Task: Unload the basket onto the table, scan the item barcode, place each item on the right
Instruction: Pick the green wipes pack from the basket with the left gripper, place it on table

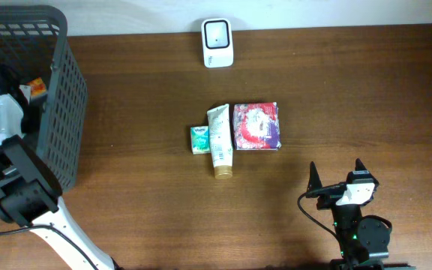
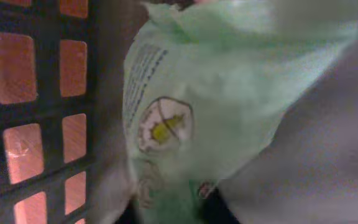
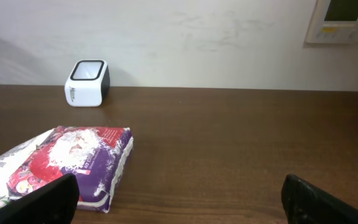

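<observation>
Left wrist: green pouch dead ahead of left gripper in basket, 9 o'clock; grip unclear. Scanner at 12. Right gripper gaping, empty.

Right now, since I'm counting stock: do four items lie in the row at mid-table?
No, three lie there: a small green box, a tube and a red packet.

green pouch: printed, crumpled, in basket | scanner: white, upright, far edge of table
</observation>
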Action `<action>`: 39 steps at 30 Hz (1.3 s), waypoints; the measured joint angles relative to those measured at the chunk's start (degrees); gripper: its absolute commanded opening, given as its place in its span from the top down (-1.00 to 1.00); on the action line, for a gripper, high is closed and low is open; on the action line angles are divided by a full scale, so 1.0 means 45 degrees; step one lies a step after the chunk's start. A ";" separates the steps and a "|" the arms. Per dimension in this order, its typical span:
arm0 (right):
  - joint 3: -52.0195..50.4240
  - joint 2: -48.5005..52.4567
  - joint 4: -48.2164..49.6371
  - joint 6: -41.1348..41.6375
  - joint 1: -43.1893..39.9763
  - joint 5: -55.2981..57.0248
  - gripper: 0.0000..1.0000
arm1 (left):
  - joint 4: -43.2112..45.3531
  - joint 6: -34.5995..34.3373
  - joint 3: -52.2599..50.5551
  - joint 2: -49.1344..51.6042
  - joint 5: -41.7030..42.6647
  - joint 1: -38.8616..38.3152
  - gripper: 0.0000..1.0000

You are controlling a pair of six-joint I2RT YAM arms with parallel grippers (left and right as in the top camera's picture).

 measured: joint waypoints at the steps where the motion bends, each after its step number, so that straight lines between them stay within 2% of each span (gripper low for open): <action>1: 0.0000 0.0000 0.0000 0.0000 0.0000 0.0000 -0.97 | -0.0005 -0.0131 0.0034 -0.0005 -0.0044 -0.0015 1.00; 3: 0.0000 0.0000 0.0000 0.0000 0.0000 0.0000 -0.97 | -0.0068 -0.0777 0.0058 -0.0097 -0.0024 -0.0015 1.00; 5: 0.0000 0.0000 0.0000 0.0000 0.0000 0.0000 -0.98 | -0.0233 -0.2113 0.0058 -0.0899 0.0282 -0.0015 1.00; 8: 0.0000 0.0010 0.0000 0.0000 0.0000 0.0000 -0.97 | -0.0204 -0.5105 0.0369 -0.4245 0.1496 -0.0092 1.00; 11: 0.0000 0.0000 0.0000 0.0000 0.0000 0.0000 -0.97 | -0.0078 -0.8971 0.0918 -0.8242 0.4342 -0.0301 1.00; 12: 0.0000 0.0000 0.0000 -0.0005 0.0000 0.0000 -0.97 | -0.0092 -1.0511 0.0996 -0.9549 0.6659 -0.0287 1.00; 13: 0.0000 0.0000 0.0000 0.0000 0.0000 0.0005 -0.97 | -0.0233 -1.1176 0.1005 -1.0098 0.8879 -0.0321 1.00; 14: 0.0000 0.0005 0.0000 0.0000 0.0000 -0.0005 -0.97 | -0.0641 -1.1458 0.1049 -1.0200 1.0127 -0.0554 1.00; 15: 0.0000 0.0000 0.0010 -0.0005 0.0000 0.0005 -0.97 | -0.1535 -1.1657 0.1049 -1.0200 1.1094 -0.1001 1.00; 17: 0.0000 0.0000 0.0000 -0.0005 0.0000 0.0005 -0.97 | -0.3492 -1.1744 0.0933 -0.9792 1.2463 -0.3123 1.00; 20: 0.0000 0.0000 -0.0005 0.0005 0.0000 0.0000 -0.97 | -0.5056 -1.1448 0.0928 -0.9170 1.0438 -0.6159 1.00; 21: 0.0000 0.0000 0.0000 0.0000 0.0000 0.0000 -0.97 | -0.5338 -1.1380 0.0908 -0.8262 0.8718 -0.8184 1.00; 24: 0.0000 0.0000 0.0000 -0.0005 0.0000 0.0000 -0.97 | -0.5343 -1.1414 0.0908 -0.6645 0.5493 -1.0156 1.00; 25: 0.0000 0.0000 0.0000 0.0000 0.0000 0.0000 -0.97 | -0.5353 -1.1574 0.0903 -0.5425 0.3983 -1.1103 1.00; 28: 0.0000 0.0000 0.0000 0.0000 0.0000 0.0005 -0.97 | -0.5129 -1.2497 0.0908 -0.3546 0.1593 -1.1681 1.00; 29: 0.0000 0.0000 0.0000 0.0000 0.0000 0.0000 -0.97 | -0.5105 -1.2653 0.0908 -0.2599 0.1224 -1.1919 0.84; 30: 0.0000 0.0000 0.0000 0.0000 0.0000 0.0000 -0.97 | -0.5105 -1.2745 0.0903 -0.1831 0.1059 -1.2089 0.49; 31: 0.0000 0.0000 0.0000 0.0000 0.0000 0.0000 -0.97 | -0.5178 -1.2808 0.0908 -0.1277 0.0991 -1.2196 0.43; 32: 0.0000 0.0000 0.0000 0.0000 0.0000 0.0000 -0.98 | -0.5435 -1.2910 0.0903 -0.0782 0.0981 -1.2259 0.27; 33: 0.0000 0.0000 0.0000 0.0000 0.0000 0.0000 -0.97 | -0.5489 -1.2900 0.0903 -0.0170 0.1049 -1.2284 -0.23; 34: 0.0000 0.0000 0.0000 0.0005 0.0000 0.0005 -0.97 | -0.5537 -1.2964 0.0903 -0.0068 0.1137 -1.2284 -0.96; 37: 0.0000 0.0000 0.0000 0.0005 0.0000 0.0000 -0.97 | -0.6018 -1.2196 0.1263 -0.0053 0.1253 -1.2284 -0.96; 39: -0.0005 0.0000 0.0000 0.0000 0.0000 0.0005 -0.97 | -0.7664 -1.1691 0.3167 0.0121 0.1341 -1.2186 -0.94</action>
